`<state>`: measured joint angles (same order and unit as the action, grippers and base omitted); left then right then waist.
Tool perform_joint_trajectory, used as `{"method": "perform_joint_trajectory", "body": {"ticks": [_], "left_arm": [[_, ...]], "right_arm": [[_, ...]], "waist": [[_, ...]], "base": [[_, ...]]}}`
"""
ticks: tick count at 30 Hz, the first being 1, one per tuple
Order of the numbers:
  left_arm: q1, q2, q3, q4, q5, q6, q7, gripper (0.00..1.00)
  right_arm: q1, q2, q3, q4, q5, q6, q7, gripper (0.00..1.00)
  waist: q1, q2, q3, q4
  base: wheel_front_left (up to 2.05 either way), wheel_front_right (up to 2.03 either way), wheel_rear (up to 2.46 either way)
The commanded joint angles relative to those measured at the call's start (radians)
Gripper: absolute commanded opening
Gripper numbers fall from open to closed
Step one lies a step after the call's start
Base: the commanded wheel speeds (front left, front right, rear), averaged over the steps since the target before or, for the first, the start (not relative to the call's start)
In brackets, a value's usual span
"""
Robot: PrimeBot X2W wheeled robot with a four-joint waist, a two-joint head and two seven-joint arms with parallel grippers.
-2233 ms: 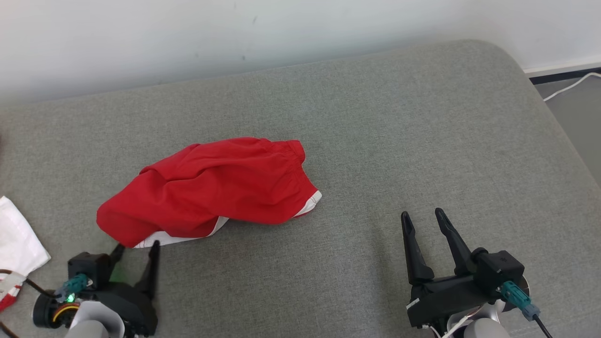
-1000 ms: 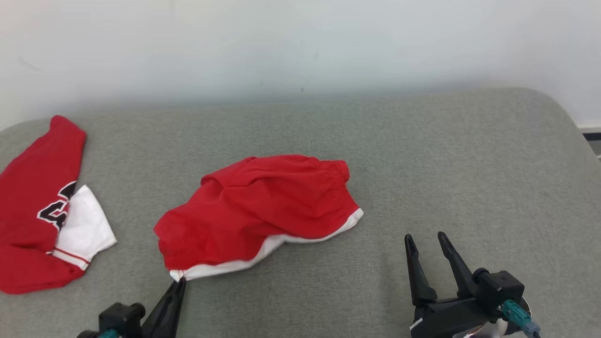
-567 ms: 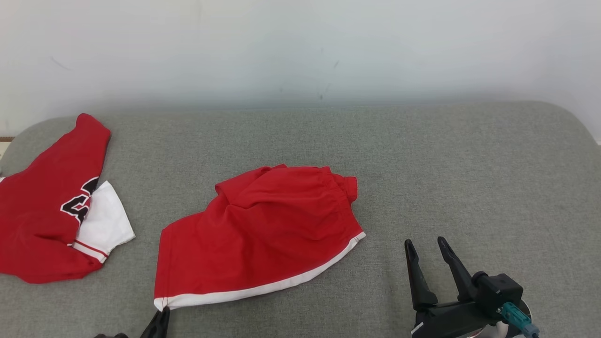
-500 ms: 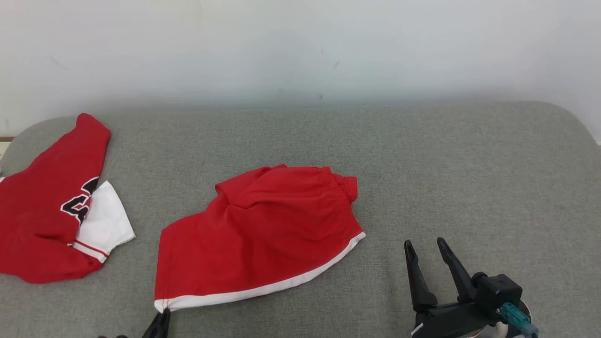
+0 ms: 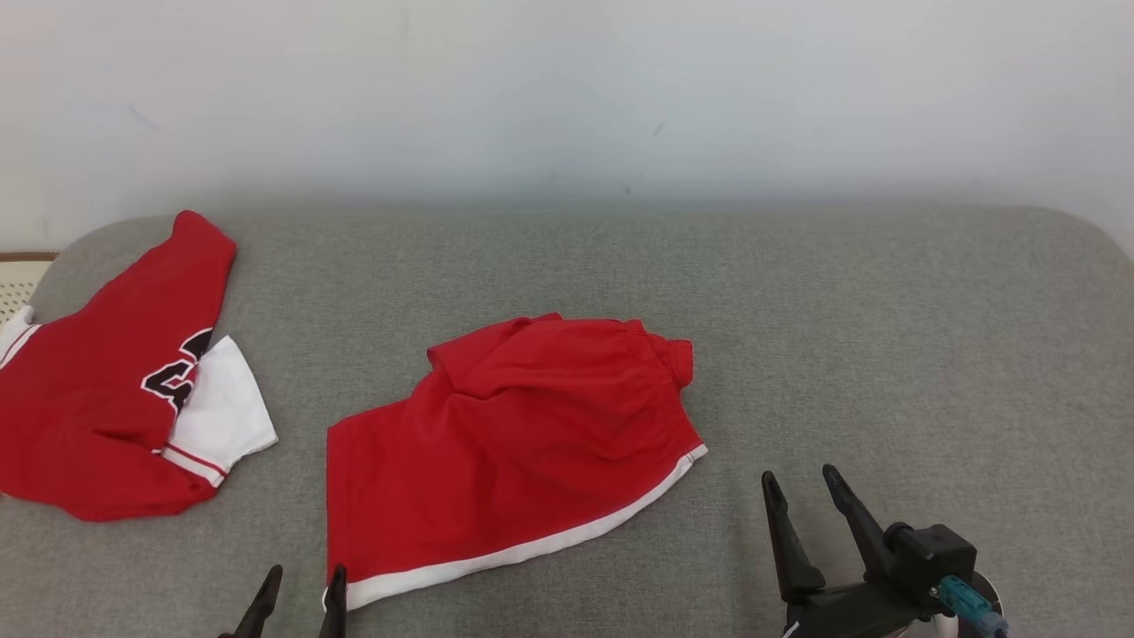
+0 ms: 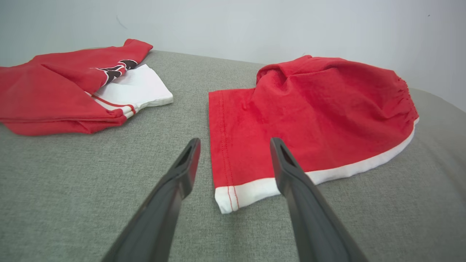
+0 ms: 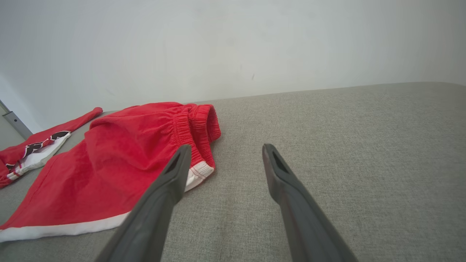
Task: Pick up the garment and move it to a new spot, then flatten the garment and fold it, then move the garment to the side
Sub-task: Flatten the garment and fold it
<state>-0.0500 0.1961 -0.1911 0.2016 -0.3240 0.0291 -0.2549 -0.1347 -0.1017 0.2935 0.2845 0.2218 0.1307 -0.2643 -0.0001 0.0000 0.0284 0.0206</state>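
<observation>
The garment (image 5: 514,452) is a pair of red shorts with a white hem, lying partly spread on the grey cushion, its waistband end bunched at the far right. My left gripper (image 5: 301,589) stands open at the bottom edge, just short of the shorts' near left hem corner. In the left wrist view that corner (image 6: 227,194) lies between the open fingers (image 6: 182,171), untouched. My right gripper (image 5: 802,501) is open over bare cushion, right of the shorts. In the right wrist view the shorts (image 7: 120,163) lie left of the gripper (image 7: 224,160).
A red and white jersey (image 5: 115,390) with black lettering lies crumpled at the cushion's left end. The grey cushion (image 5: 886,337) stretches wide to the right, with a white wall behind it. Something pale and perforated (image 5: 18,283) shows past the left edge.
My left gripper has opened and let go of the shorts' hem corner, which now rests on the cushion. The camera has shifted slightly. The right gripper is unchanged.
</observation>
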Motion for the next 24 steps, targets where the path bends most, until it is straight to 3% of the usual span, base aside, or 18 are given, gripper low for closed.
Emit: {"method": "perform_joint_trajectory", "body": {"ticks": [1, 10, 24], "left_arm": [[0.001, -0.002, 0.006, -0.006, 0.009, 0.005, -0.005, 1.00], [-0.010, -0.055, 0.055, -0.063, 0.054, 0.008, -0.010, 1.00], [-0.026, -0.115, 0.122, -0.053, 0.109, -0.040, -0.011, 1.00]], "right_arm": [[-0.008, -0.009, 0.008, 0.008, 0.006, 0.000, -0.002, 1.00], [-0.102, -0.072, 0.110, 0.121, 0.009, 0.000, 0.018, 1.00], [-0.327, -0.158, 0.346, 0.387, 0.129, 0.000, 0.066, 1.00]], "waist": [[0.0001, 0.0000, -0.003, 0.006], [0.0001, 0.0000, -0.003, 0.028], [0.0001, 0.0000, 0.020, 0.095]], "base": [[0.00, 0.00, 0.00], [0.00, 0.00, 0.00], [0.00, 0.00, 0.00]]}}
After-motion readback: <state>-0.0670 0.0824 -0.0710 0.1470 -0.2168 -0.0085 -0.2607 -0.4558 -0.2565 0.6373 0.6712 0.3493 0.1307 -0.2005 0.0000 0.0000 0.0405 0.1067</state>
